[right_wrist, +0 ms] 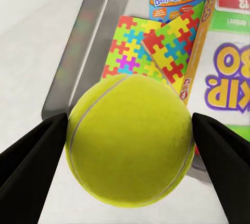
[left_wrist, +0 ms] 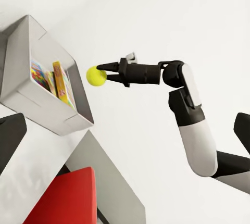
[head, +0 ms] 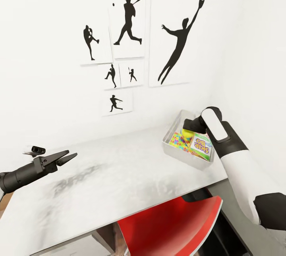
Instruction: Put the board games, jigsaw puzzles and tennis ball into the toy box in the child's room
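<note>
**Tennis ball held over the toy box**

At the far left of the head view, my left pincer (head: 67,156) hangs above the table (head: 119,180) with its two fingers spread open, nothing between them. The light grey speckled top runs from the lower left toward the right of the frame. On the white wall above, black silhouette posters of ball players (head: 127,25) fill the upper middle. At the bottom centre a red chair (head: 174,228) sits tucked under the table edge.

Right of centre stands the toy box (head: 174,154) on the table's far right end. Inside it I see a jigsaw puzzle (head: 179,141) and the green-yellow-red SKIP-BO board game (head: 201,145) propped on edge.

My right pincer (head: 187,130) hovers just over the box, its fingers closed on the tennis ball (head: 186,133). In my right wrist view the ball (right_wrist: 130,140) sits between both dark fingers (right_wrist: 31,156); beyond it lie two jigsaw puzzles (right_wrist: 151,47), a blue Balderdash board game (right_wrist: 176,0) and the SKIP-BO box (right_wrist: 229,73).
</note>
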`<state>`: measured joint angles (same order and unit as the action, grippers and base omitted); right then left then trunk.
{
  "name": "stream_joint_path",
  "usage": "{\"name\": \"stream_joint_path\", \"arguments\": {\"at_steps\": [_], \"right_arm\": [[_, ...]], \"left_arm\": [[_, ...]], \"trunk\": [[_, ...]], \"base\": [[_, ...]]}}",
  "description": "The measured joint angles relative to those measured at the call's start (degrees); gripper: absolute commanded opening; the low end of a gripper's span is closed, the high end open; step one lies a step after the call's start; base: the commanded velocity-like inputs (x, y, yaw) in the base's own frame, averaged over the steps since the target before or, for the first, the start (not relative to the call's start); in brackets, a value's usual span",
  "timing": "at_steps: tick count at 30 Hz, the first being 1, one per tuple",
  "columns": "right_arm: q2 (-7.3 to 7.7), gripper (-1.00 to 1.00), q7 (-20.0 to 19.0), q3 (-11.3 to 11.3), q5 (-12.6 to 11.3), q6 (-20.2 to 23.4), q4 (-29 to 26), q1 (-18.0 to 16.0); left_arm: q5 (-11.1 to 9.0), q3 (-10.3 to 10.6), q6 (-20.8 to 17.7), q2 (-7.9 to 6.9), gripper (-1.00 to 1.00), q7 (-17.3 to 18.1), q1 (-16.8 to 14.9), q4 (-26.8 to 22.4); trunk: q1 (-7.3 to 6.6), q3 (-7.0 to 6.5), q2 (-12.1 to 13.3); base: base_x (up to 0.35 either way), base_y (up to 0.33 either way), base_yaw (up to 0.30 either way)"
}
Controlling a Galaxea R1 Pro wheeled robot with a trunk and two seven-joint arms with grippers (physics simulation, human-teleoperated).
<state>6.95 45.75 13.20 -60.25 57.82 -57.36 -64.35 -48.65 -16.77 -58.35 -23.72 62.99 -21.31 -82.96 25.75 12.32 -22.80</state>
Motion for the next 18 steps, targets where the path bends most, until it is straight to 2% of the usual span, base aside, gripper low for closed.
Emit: {"name": "stream_joint_path", "arguments": {"at_steps": [8, 18], "right_arm": [[-0.77, -1.00, -0.1, -0.1, 0.8, -0.2, 0.1, 0.0], [-0.86, -1.00, -0.1, -0.2, 0.9, -0.3, 0.1, -0.5]], "left_arm": [[0.0, 0.0, 0.0, 0.00, 1.00, 0.0, 0.0, 0.0], [0.0, 0.0, 0.0, 0.00, 1.00, -0.1, 0.0, 0.0]], "trunk": [[0.00, 0.57, 0.0], [0.00, 1.28, 0.0]], "base": [[0.000, 0.000, 0.000], [0.000, 0.000, 0.000]]}}
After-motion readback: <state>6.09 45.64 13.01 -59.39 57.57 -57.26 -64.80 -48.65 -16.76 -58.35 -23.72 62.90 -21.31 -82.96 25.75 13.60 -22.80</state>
